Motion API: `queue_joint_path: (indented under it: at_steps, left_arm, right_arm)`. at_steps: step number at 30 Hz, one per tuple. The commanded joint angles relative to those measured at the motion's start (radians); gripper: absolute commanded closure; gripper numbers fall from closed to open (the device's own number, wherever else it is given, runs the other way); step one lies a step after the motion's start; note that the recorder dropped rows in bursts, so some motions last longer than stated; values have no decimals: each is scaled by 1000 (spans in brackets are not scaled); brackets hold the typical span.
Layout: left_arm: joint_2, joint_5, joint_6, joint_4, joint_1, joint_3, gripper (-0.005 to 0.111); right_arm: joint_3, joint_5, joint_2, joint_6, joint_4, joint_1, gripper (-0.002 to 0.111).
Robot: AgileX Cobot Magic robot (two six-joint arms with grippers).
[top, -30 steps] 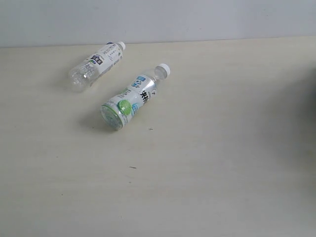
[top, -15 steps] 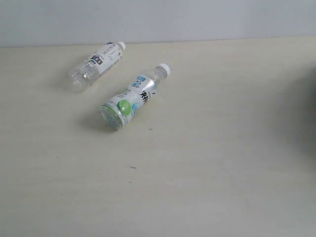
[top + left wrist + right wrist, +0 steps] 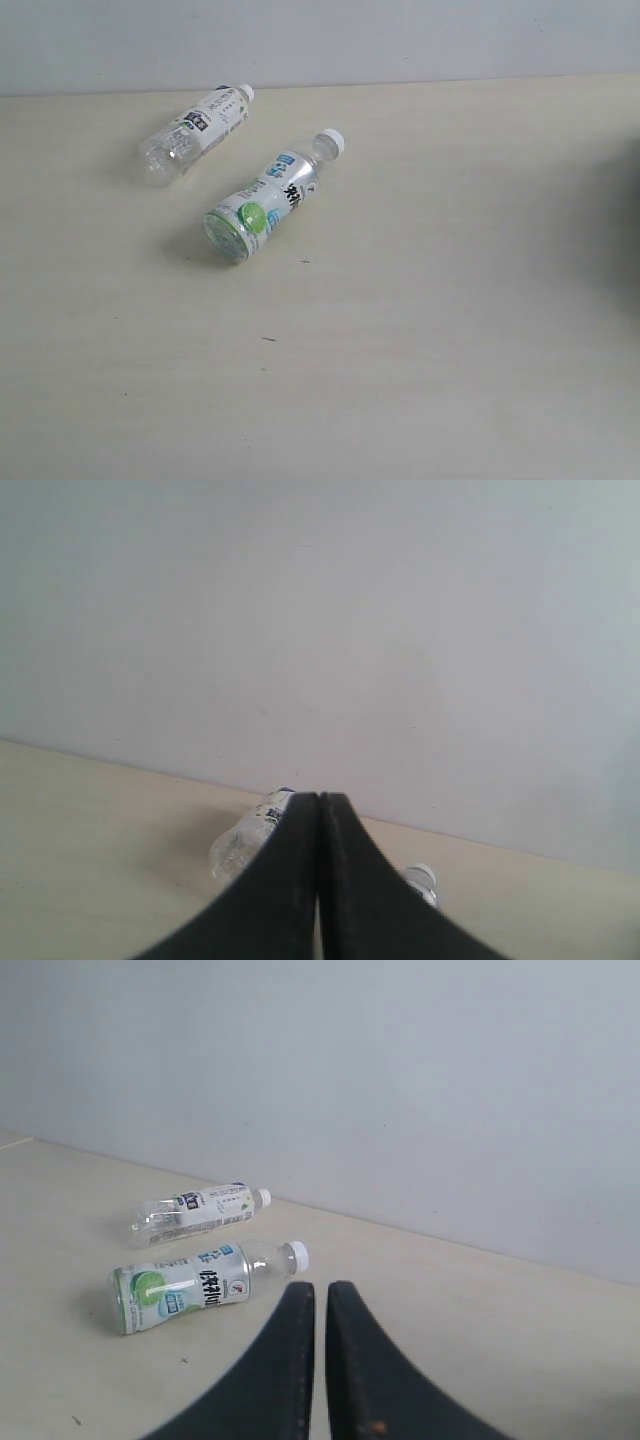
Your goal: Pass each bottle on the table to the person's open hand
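Two white-capped bottles lie on their sides on the cream table (image 3: 420, 330). The one with a green and blue label (image 3: 266, 198) (image 3: 190, 1285) lies nearer the middle. The one with a white and dark blue label (image 3: 196, 134) (image 3: 195, 1212) (image 3: 245, 840) lies by the back wall. Neither gripper shows in the exterior view. My left gripper (image 3: 319, 798) is shut and empty, with the back bottle partly hidden behind its fingers. My right gripper (image 3: 320, 1287) is shut and empty, away from the green-labelled bottle. No hand is in view, and no black-capped bottle.
A plain grey wall (image 3: 400, 40) runs along the table's back edge. A dark shadow (image 3: 628, 230) falls at the right edge of the exterior view. A few tiny dark specks (image 3: 268, 339) dot the tabletop.
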State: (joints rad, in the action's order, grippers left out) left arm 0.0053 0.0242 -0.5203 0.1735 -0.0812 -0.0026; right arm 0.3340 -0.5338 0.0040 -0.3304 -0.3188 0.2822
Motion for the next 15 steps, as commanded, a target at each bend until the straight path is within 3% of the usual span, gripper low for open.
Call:
queue_joint_path:
  at_steps: [1, 15]
  left_arm:
    - [-5, 10, -3, -5, 1, 3, 107]
    - [-5, 10, -3, -5, 1, 3, 107]
  right_arm:
    - [-28, 11, -4, 0, 1, 3, 101]
    - [-35, 11, -4, 0, 1, 5, 101]
